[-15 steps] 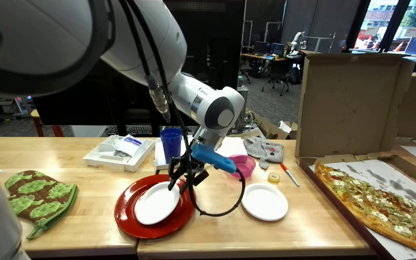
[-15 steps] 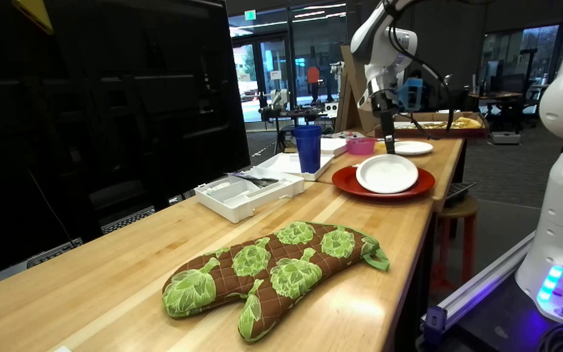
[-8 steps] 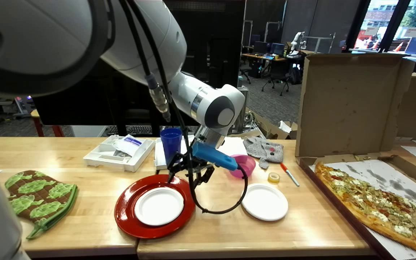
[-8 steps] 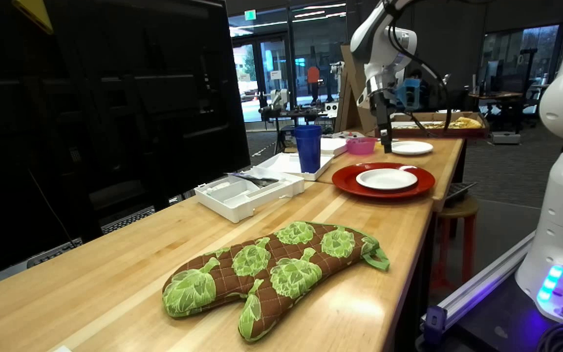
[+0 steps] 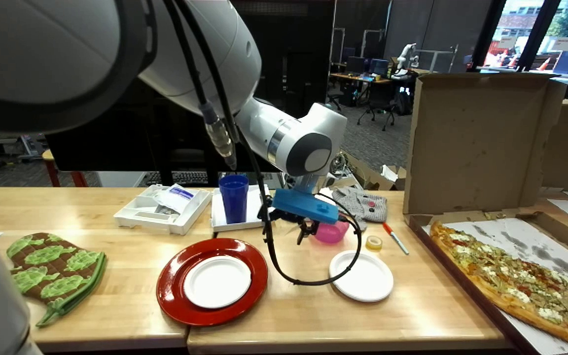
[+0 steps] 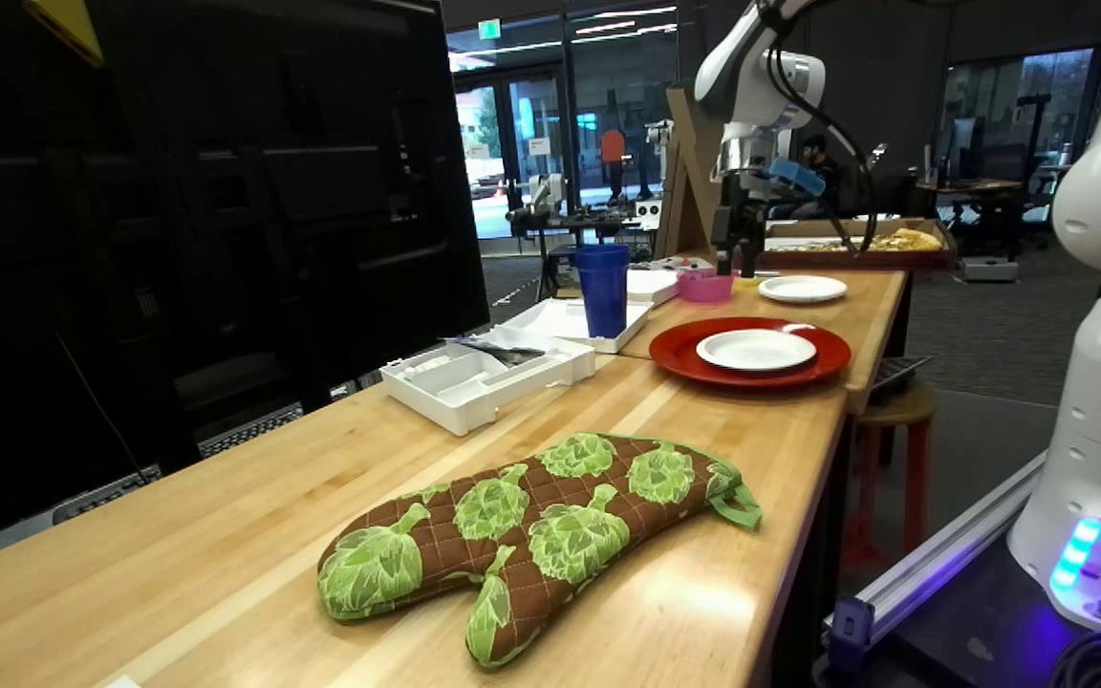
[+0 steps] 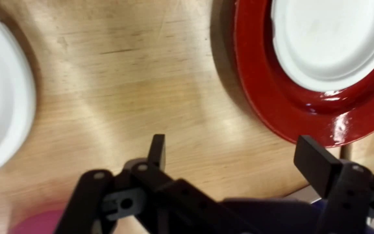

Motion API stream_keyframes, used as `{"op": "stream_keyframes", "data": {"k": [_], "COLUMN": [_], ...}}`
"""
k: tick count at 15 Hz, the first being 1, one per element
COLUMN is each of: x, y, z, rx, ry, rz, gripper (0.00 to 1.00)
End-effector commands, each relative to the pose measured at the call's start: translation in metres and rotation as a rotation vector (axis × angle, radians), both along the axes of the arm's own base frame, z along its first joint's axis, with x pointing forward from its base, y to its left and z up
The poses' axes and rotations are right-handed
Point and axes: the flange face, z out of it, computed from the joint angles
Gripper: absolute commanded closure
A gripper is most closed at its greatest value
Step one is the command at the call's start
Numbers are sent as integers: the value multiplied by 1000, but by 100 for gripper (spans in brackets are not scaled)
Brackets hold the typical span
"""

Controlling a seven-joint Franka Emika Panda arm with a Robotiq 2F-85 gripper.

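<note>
White plate (image 5: 217, 282) now flat on red plate (image 5: 169, 282), tilted b4; gripper (image 7: 231, 143) spread & well apart.

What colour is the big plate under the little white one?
The big plate is shiny red; it shows best, whole, in an exterior view.

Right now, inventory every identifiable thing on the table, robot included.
Glossy red plate: one, red, on wooden table
Round white plates: two, white, one on red plate, one on table
Tall blue cup: one, blue, on shallow white tray
White compartmented box: one, white, by tray, white packet inside
Quilted oven mitt: one, brown-green, beside red plate
Pizza: one, golden, in open cardboard box
Red-capped pen: one, red and grey, near cardboard box
Round tape roll: one, yellow, near pen
Round pink bowl: one, pink, near tape roll
Grey knitted item: one, grey, near bowl
Robot arm: one, white, above table
End effector: one, black, open, above table
</note>
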Motion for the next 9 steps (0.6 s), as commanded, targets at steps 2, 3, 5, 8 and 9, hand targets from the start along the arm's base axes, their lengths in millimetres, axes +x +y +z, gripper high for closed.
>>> {"op": "stream_keyframes", "data": {"k": [2,3,5,8,9], "x": [-9,-11,-16,-26,-29], "y": [-46,-58,-80,-110,-118], "z": [11,11,9,3,1], "rx": [-74,-77,-67,-58,-54], "ry": [-48,-49,-39,-19,-12], "rz": [-232,-282,-360,-462,-492], "gripper": [0,0,0,0,0]}}
